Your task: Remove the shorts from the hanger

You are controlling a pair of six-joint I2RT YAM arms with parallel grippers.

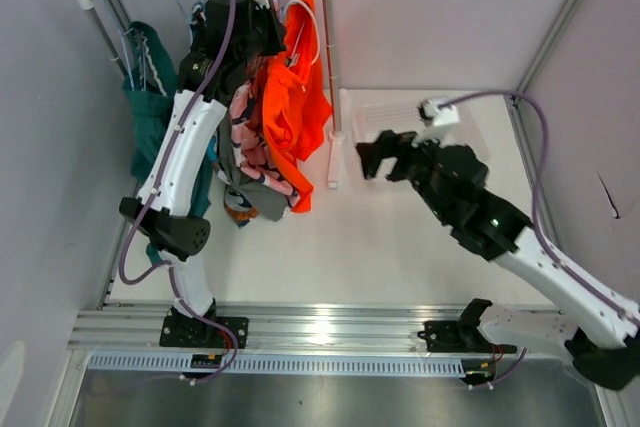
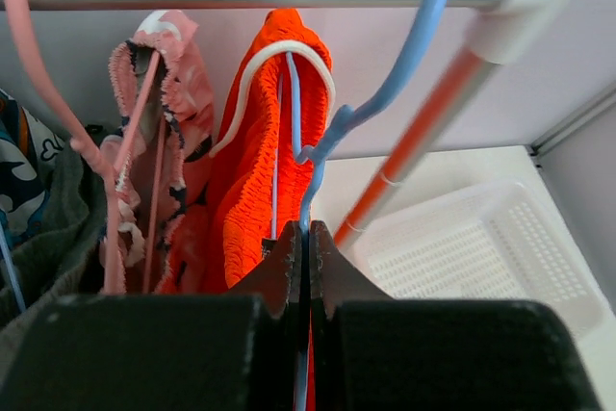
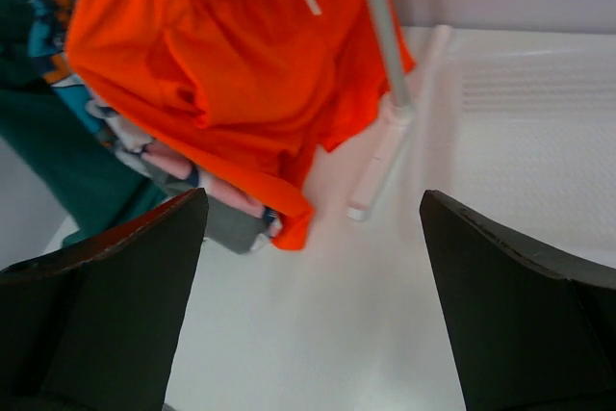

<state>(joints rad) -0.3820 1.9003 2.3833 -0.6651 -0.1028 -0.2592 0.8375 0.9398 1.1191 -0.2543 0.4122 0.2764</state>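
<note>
Both arms are of one make: smooth white shells on the long links, and matt black housings at the joints and behind the jaws. On the left arm a lilac left cable runs from behind the jaws back to a black base. The right arm has a like right cable, a white camera block just behind its jaws and a small green light further back. The left gripper has dark wedge fingers on a grainy black block. The right gripper has broad black slabs with paler edges.
</note>
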